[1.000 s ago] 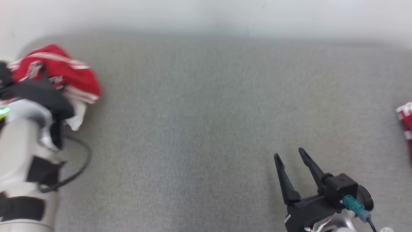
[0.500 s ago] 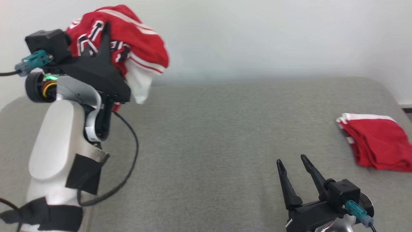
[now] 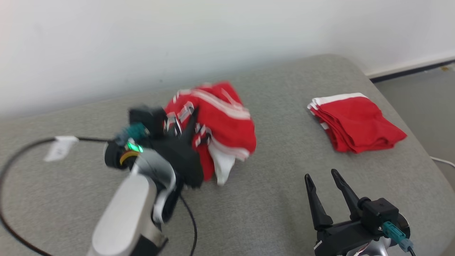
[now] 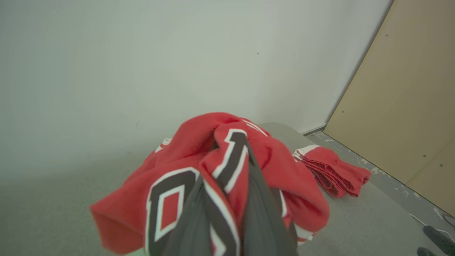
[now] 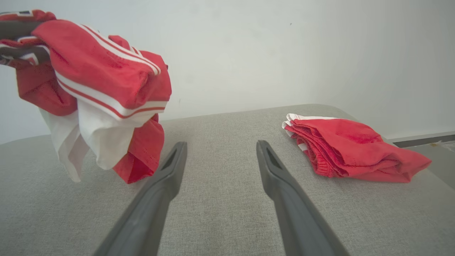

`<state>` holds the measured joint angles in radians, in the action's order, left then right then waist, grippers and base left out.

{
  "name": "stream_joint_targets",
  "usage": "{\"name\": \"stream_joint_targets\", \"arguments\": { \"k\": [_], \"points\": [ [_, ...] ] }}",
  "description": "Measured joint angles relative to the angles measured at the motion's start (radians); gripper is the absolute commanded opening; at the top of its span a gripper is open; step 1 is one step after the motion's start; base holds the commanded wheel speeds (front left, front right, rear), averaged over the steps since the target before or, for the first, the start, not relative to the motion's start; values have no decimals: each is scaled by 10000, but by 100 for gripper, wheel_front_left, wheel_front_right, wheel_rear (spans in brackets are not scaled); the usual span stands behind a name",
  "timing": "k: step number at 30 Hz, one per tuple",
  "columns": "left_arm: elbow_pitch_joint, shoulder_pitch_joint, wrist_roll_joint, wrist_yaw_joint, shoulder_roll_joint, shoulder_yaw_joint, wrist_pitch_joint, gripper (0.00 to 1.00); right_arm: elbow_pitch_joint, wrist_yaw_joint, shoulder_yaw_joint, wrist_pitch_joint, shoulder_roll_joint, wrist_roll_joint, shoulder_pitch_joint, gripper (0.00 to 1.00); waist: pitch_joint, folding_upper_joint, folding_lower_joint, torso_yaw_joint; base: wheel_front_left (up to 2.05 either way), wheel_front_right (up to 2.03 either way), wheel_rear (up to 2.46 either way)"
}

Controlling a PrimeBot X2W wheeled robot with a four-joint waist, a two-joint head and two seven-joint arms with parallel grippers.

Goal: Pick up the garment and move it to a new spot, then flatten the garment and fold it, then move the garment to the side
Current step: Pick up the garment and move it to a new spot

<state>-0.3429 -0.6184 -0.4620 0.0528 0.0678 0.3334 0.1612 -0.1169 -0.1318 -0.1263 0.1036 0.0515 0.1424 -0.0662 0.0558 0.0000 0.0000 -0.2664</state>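
Left gripper (image 4: pixel 227 160): my fingers are clamped narrow on the crumpled red garment (image 3: pixel 224 121), with cloth pinched between them. The bundle hangs clear of the grey padded surface (image 3: pixel 270 199), left of centre. Right gripper (image 3: pixel 321 176): fingers spread wide, holding nothing, low over the surface. A folded red stack (image 3: pixel 355 124) lies near the far right edge, well apart.

The head view looks forward and down from above the grey surface (image 3: pixel 277 213), the wall (image 3: pixel 177 35) across its top. The left wrist view sits close behind the bunched garment (image 4: pixel 192 142), facing that wall. The right wrist view skims low along the surface. All three share the folded red stack (image 3: pixel 355 124), right of centre
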Motion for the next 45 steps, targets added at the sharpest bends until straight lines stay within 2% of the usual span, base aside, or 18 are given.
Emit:
{"name": "stream_joint_targets", "arguments": {
  "k": [4,5,6,13,17,21,26,34,38,45],
  "points": [
    [-709,641,468,128,27,742,-15,0,-157,0,-17,90,0,84,-43,100,245,0,0,-409,0,0,0],
    [-895,774,481,194,17,917,21,38,-201,0,-21,107,0,90,-59,100,309,0,0,-470,0,0,0],
    [-1074,941,454,224,-6,999,65,100,-232,0,-21,111,-2,90,-77,100,368,0,0,-517,0,0,0],
    [-1279,1706,-65,326,-63,1394,159,100,-299,0,98,96,-4,52,-91,100,451,1,1,-294,0,0,0],
    [-623,2267,-230,332,-40,1475,71,100,-299,0,130,50,-12,21,63,100,334,1,0,102,0,0,0],
    [410,2776,-184,186,276,1319,-516,100,-293,0,259,25,-10,-15,153,100,158,1,0,598,0,0,0],
    [1367,3695,-244,109,589,926,-1668,100,-270,0,533,25,-8,-15,307,100,-65,1,0,1245,0,0,0],
    [1774,5059,-311,-13,1035,38,-3824,100,-201,0,1137,115,-12,-15,513,100,-443,0,-1,2043,0,0,0],
    [1827,5606,-161,23,1183,-349,-4163,100,-322,0,1430,128,-13,-15,675,100,-603,0,-1,2211,0,0,0],
    [2048,6562,75,372,1081,-1611,-4236,100,-947,0,1733,201,-8,-29,768,100,-705,0,-1,2212,0,0,0]
  ]
}}
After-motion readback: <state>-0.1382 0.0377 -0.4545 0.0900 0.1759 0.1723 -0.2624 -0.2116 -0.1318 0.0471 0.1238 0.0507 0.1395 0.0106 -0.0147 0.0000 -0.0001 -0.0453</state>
